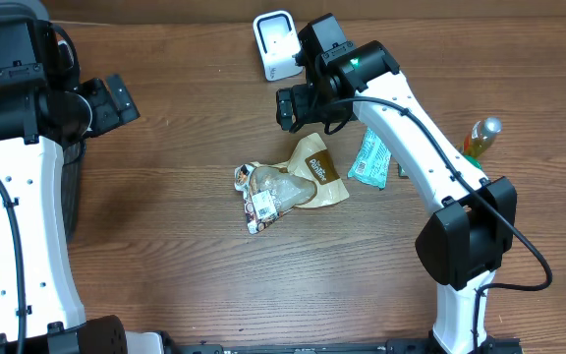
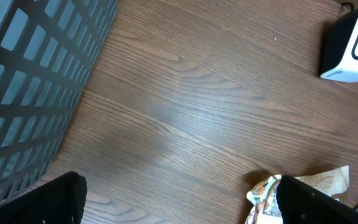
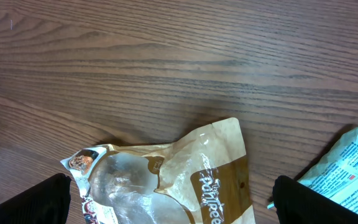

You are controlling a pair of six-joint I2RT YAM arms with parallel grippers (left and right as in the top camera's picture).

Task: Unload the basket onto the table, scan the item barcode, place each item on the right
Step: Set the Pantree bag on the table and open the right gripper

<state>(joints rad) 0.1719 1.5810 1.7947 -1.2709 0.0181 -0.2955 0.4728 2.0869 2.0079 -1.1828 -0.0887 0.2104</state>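
Note:
The item under my right gripper point(image 1: 291, 108) is a tan and clear snack bag point(image 1: 288, 187), lying flat mid-table. In the right wrist view the bag point(image 3: 179, 174) fills the space below the wide-open jaws, and the black fingertips point(image 3: 23, 202) hover above it without touching. The white barcode scanner point(image 1: 275, 44) stands at the table's far edge, just behind the right gripper. At the left, my left gripper point(image 1: 121, 98) hangs open and empty over bare wood. Its wrist view catches the bag's corner point(image 2: 263, 190) and the scanner point(image 2: 353, 46).
A teal packet point(image 1: 369, 159) lies right of the bag, also in the right wrist view point(image 3: 347, 165). A small bottle point(image 1: 481, 138) stands near the right edge. A dark mesh basket point(image 2: 30, 93) sits at the far left beside the left arm.

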